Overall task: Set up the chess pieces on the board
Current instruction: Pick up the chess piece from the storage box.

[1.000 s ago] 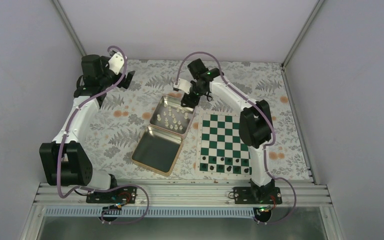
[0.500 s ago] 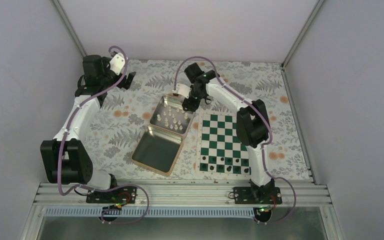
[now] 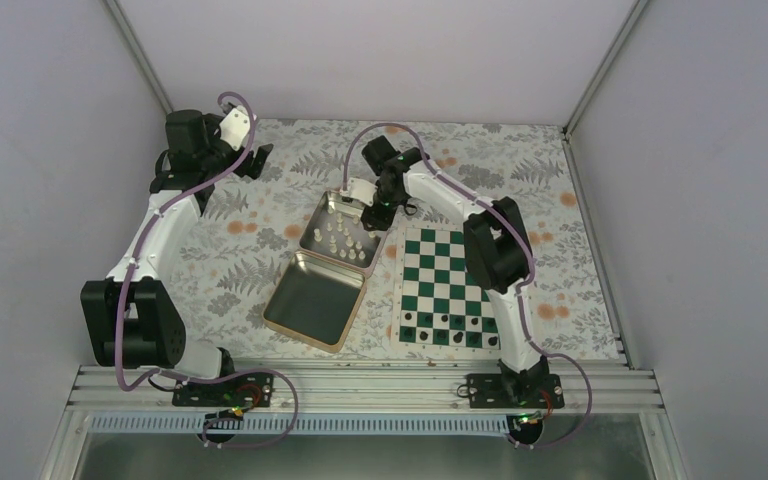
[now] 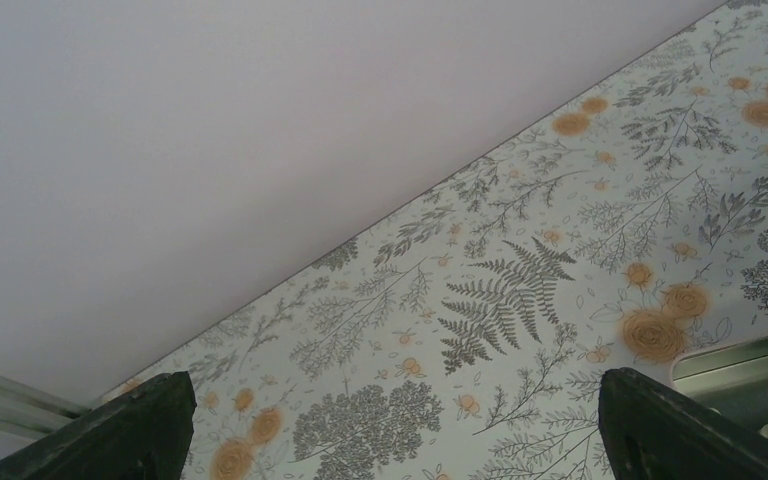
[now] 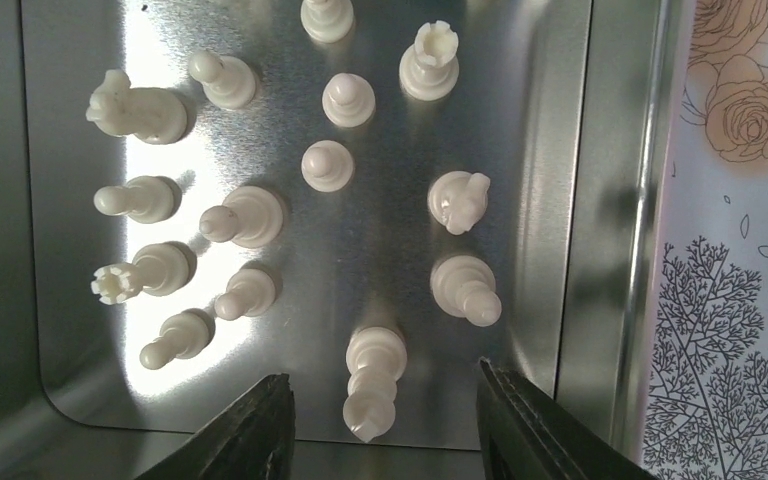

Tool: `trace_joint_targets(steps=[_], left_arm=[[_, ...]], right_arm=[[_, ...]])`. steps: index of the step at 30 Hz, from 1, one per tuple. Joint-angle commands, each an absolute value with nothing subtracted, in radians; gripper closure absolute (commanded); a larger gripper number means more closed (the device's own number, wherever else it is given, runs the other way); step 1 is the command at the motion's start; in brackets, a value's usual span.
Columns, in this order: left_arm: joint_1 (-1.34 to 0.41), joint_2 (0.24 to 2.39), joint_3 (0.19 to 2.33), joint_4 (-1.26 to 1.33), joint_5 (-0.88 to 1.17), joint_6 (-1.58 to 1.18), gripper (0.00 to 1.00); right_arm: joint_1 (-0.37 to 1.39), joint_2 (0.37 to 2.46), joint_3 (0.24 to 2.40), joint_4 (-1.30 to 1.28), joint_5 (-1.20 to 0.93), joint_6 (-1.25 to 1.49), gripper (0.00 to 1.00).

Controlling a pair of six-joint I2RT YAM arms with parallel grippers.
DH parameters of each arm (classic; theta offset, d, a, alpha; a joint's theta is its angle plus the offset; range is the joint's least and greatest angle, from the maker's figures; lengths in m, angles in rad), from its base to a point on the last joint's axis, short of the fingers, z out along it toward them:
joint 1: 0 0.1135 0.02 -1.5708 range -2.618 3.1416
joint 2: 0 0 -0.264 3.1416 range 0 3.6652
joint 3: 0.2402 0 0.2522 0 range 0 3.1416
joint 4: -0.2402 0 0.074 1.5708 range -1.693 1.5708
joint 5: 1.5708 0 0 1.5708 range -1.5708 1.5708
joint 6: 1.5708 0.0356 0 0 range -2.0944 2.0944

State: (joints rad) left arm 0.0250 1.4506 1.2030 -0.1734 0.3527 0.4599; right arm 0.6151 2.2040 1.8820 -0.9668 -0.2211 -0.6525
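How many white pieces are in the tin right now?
14 white pieces, all inside the tin: seven left, four down the middle, three right. Others may lie outside the wrist view.

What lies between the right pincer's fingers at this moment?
In the right wrist view, one tall cream-white chess piece stands on the silver tin floor between the fingers of the open right pincer; neither visibly touches it.

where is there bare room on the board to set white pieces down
The board is bare across its far and middle rows, between the open tin on the left and the right arm over its right edge. The two near rows are crowded with dark pieces; the tin's tray is packed with chess pieces.
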Motion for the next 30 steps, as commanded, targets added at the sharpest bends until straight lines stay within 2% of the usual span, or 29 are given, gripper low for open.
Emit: trace_joint_targets(steps=[1,24,30], left_arm=[[0.024,1.447,1.209,-0.157,0.387,0.465,0.0],[0.023,1.432,1.19,-0.158,0.409,0.467,0.0],[0.023,1.431,1.188,-0.158,0.413,0.466,0.0]], right_arm=[[0.624,2.219,1.865,-0.969,-0.228,-0.633,0.53],[0.633,2.255,1.868,-0.982,-0.227,-0.62,0.69],[0.634,2.251,1.875,-0.984,-0.234,-0.62,0.81]])
